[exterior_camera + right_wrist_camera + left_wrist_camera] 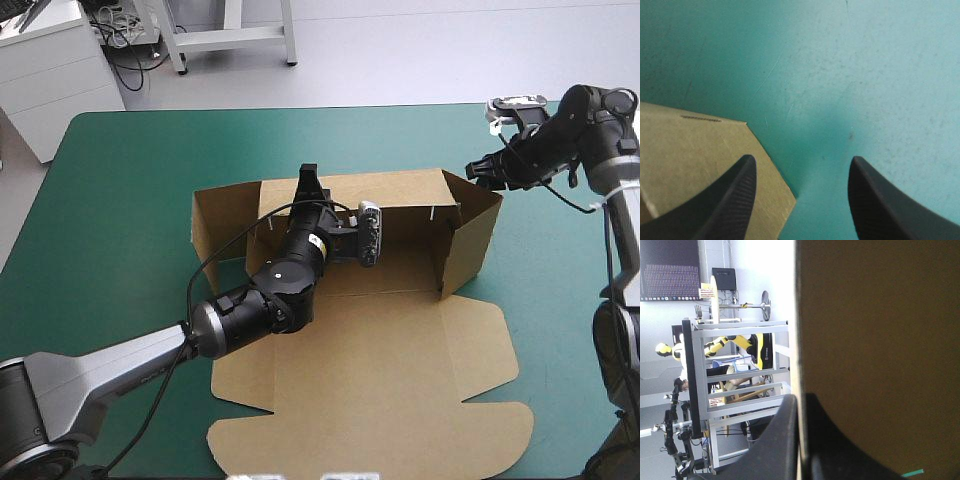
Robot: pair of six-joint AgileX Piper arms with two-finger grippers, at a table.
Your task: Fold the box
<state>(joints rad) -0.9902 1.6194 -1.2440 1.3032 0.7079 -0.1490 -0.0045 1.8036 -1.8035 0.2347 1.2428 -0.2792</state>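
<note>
On the teal-green table, left claw pinching the box, right claw spread open

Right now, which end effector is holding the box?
The left end effector, shut on the box at its far wall; the right end effector is open, gripping nothing.

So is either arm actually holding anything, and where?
The left gripper pinches the box by its raised back wall's top edge; the right gripper is open, holding nothing.
</note>
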